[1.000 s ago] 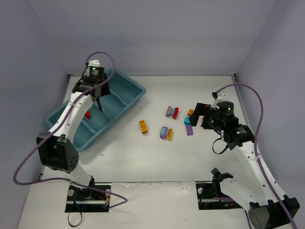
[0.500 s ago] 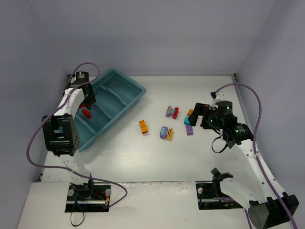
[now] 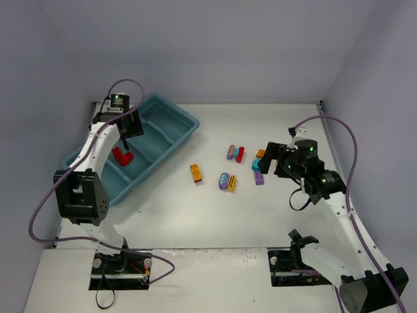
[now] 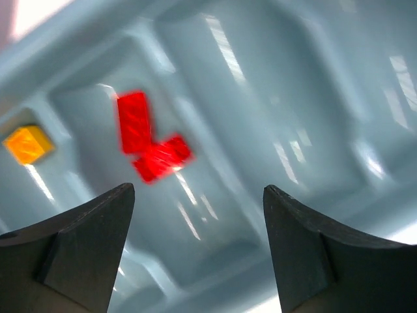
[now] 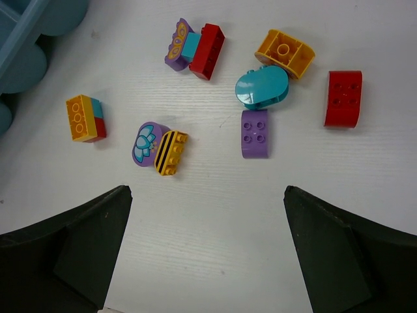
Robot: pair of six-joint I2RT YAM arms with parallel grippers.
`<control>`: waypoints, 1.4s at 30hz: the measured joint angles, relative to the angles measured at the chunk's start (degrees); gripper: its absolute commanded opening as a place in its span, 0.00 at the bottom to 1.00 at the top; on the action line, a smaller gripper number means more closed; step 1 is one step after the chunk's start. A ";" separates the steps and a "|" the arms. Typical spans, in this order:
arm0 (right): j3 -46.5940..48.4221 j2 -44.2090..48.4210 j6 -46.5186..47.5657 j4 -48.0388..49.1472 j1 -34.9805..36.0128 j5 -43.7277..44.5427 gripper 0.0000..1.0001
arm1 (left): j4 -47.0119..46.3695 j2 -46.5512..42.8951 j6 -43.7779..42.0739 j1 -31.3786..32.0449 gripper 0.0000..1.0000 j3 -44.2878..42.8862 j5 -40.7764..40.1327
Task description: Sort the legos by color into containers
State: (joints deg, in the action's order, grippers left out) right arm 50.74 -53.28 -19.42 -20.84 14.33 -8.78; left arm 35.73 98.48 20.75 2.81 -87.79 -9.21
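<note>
The long teal-blue tray (image 3: pixel 184 132) lies on the white bench (image 3: pixel 195 215) at the far left. Its long axis runs slantwise, from the near left to the far right. It is of smooth, shiny plastic, with a flared rim and crosswise dividers.

Two red bricks (image 4: pixel 138 124) lie in one compartment toward the near-left half of the tray; which one exactly I cannot tell. They touch at one end and make an L shape, one pointing along the compartment and the other lying across it. Over a divider, in the next compartment, sits one orange-yellow brick (image 4: pixel 26 143).

The left tool (image 4: pixel 199 251) hangs above the red bricks with its fingers spread wide. Nothing is between them and they touch nothing.

The other legos lie on the bench right of the middle, well apart from the tray. All are small, hard and studded.
- A mixed orange, teal and red block (image 5: pixel 85 119) lies alone, nearest to the tray.
- A purple flower-printed piece (image 5: pixel 144 143) touches a yellow black-striped brick (image 5: pixel 171 152).
- A purple, teal and red cluster (image 5: pixel 195 44) lies farther back.
- An orange arched brick (image 5: pixel 285 52) touches a rounded teal brick (image 5: pixel 262 87), and a purple four-stud brick (image 5: pixel 256 134) is just beside that one.
- A red curved brick (image 5: pixel 343 98) lies alone at the right.

The right tool (image 5: pixel 208 261) hangs over this group, fingers spread wide, holding nothing.
</note>
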 measured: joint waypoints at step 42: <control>-3.26 -30.38 -5.14 7.39 1.62 5.79 0.66 | -0.76 -15.67 15.58 33.31 0.73 12.85 1.77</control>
State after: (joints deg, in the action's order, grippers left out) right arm 47.48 -83.66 -24.56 -13.45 15.94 -2.98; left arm 34.96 82.81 36.34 36.12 -74.94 -7.44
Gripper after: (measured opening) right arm 0.698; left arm 0.736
